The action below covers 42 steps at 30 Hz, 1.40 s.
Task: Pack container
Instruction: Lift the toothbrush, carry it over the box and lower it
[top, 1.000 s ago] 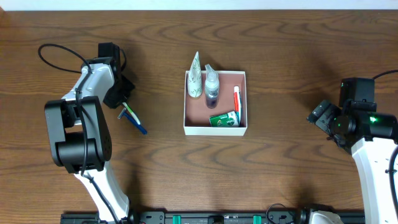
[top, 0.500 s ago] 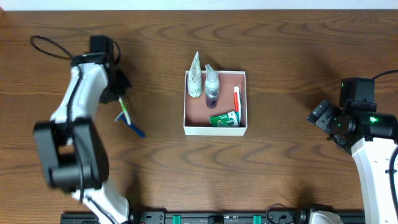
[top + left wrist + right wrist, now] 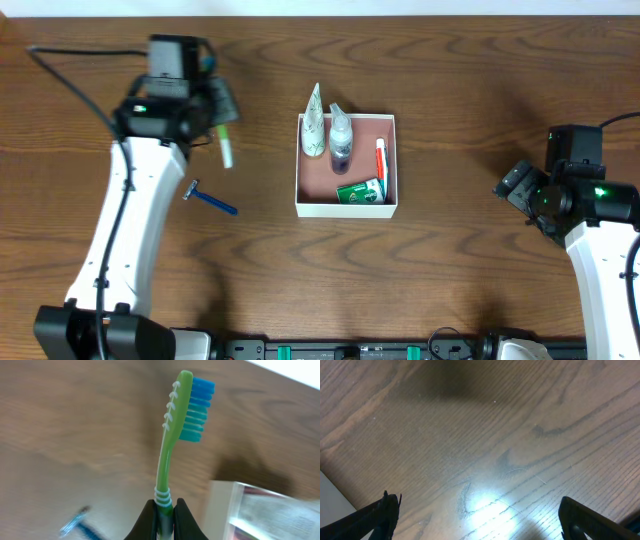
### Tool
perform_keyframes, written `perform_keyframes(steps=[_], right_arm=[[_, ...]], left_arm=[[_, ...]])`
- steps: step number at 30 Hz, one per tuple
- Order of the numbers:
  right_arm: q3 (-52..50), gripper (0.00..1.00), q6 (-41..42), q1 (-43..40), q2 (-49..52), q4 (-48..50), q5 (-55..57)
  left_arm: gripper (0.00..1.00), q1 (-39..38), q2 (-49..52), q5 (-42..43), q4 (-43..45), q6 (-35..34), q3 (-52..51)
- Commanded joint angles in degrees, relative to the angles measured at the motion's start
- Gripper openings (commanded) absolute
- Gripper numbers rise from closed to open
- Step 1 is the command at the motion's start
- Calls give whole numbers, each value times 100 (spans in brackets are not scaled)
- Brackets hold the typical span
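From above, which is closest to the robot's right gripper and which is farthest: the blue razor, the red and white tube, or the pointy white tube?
1. The red and white tube, in the right side of the container, is nearest the right gripper.
2. The pointy white tube, at the container's back left corner.
3. The blue razor, on the table left of the container, is farthest.

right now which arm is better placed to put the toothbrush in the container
Left. The left gripper is shut on the green toothbrush, left of the container. The right gripper is open, empty, far on its other side.
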Motion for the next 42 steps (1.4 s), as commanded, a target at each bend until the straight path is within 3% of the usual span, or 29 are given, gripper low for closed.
perform_keyframes(steps=[1,8,12,20,42], right_arm=[[37,99,79,-59,9,-2,22],[37,99,79,-59,9,-2,24],[37,99,79,-59,9,-2,24],[37,99,79,-59,9,-2,24],[37,99,79,-59,9,-2,24]], left_arm=[[6,-599,-101,195,260,-142,74],[6,-1720,-101,-72,1093,-227,74],[6,-2103,-101,-540,1088,-227,76],[6,-2337,-101,-586,721,-505,74],[6,-3493,879,-1215,1403,-894,63]])
